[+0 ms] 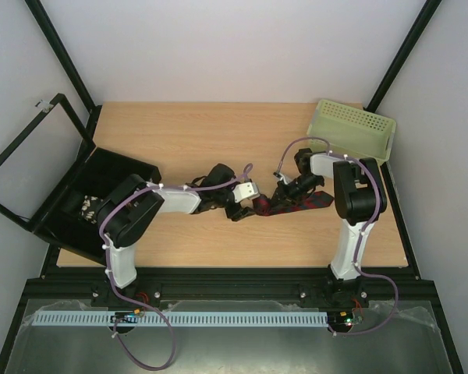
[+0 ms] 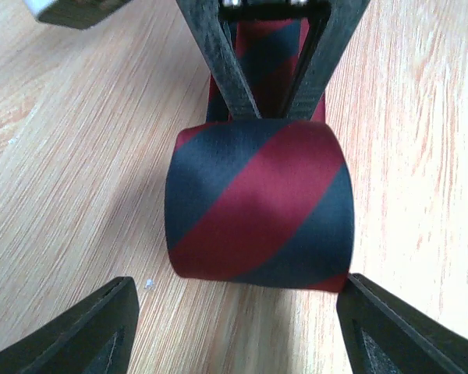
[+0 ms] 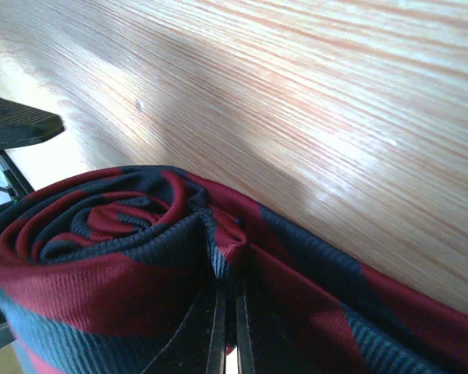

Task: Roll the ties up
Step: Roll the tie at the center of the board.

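A dark red tie with navy diagonal stripes (image 1: 308, 201) lies right of the table's middle, its left end wound into a roll (image 2: 257, 204). In the right wrist view the roll (image 3: 101, 234) shows its spiral end. My right gripper (image 3: 228, 290) is shut on the tie's fabric right at the roll; it appears from above (image 1: 283, 195), and its fingers (image 2: 218, 62) straddle the strip behind the roll. My left gripper (image 2: 238, 331) is open wide, its jaws on either side of the roll's near edge, the right one about touching it; from above it sits just left of the roll (image 1: 246, 204).
A pale green perforated basket (image 1: 352, 128) stands at the back right. An open black box (image 1: 93, 199) with its lid raised sits at the left edge, small items inside. Bare wooden tabletop (image 1: 187, 140) surrounds the tie.
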You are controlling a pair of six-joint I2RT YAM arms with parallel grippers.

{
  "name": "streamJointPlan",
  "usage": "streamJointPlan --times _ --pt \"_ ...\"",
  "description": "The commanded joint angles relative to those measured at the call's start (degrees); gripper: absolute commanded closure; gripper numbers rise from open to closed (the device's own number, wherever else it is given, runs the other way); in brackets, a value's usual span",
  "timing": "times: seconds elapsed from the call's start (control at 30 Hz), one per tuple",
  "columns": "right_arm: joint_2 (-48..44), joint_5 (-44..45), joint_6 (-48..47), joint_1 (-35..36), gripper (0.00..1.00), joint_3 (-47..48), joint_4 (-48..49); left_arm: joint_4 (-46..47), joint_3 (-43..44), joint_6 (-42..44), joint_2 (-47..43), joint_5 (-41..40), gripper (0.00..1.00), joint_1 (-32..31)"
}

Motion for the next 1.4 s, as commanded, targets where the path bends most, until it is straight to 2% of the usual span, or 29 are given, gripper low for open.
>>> streamJointPlan --times 0.0,0.3,0.53,0.67,0.8,0.83,0.9,1.0,1.17,1.27,1.37 --pt "2.1 12.9 -2.5 -0.2 0.99 -3.7 0.4 0.8 -0.1 -2.5 -1.8 1.4 0.26 0.1" --pt "4.0 9.6 2.1 2.7 0.99 -4.0 4.5 11.5 -3.3 -11.0 0.5 4.9 0.24 0.0" --pt "4.9 8.7 3.6 4.4 0.99 -3.8 6.1 16.8 -1.7 -16.2 4.3 6.0 0.28 0.0" --pt "5.2 8.6 4.3 4.9 0.99 -3.4 6.3 15.6 -1.0 -14.6 6.1 5.0 0.37 -0.3" --pt "4.5 8.7 4.2 4.8 0.98 -3.4 6.2 11.9 -1.3 -10.4 6.8 2.6 0.53 -0.5" --pt "4.3 8.7 4.0 4.8 0.95 -3.3 5.8 10.6 -1.4 -9.3 6.8 1.8 0.57 -0.5" --pt "4.0 8.7 3.0 4.4 0.83 -2.4 4.3 8.1 -1.9 -7.0 6.3 0.0 0.64 -0.5" --pt "2.9 5.6 0.4 2.0 0.7 -0.1 -0.2 4.7 -3.7 -2.6 5.0 -3.3 0.7 -0.5" --pt "-1.1 1.4 -5.0 0.9 0.6 3.5 -8.6 1.1 -6.1 1.4 3.6 -6.0 0.71 -0.5" --pt "-3.0 -4.3 -5.2 1.1 0.55 4.6 -11.0 0.3 -6.2 2.0 3.1 -5.9 0.71 -0.5" --pt "-3.9 -8.1 -3.1 2.5 0.53 5.1 -10.6 -0.3 -5.6 1.8 3.2 -5.7 0.7 -0.6"
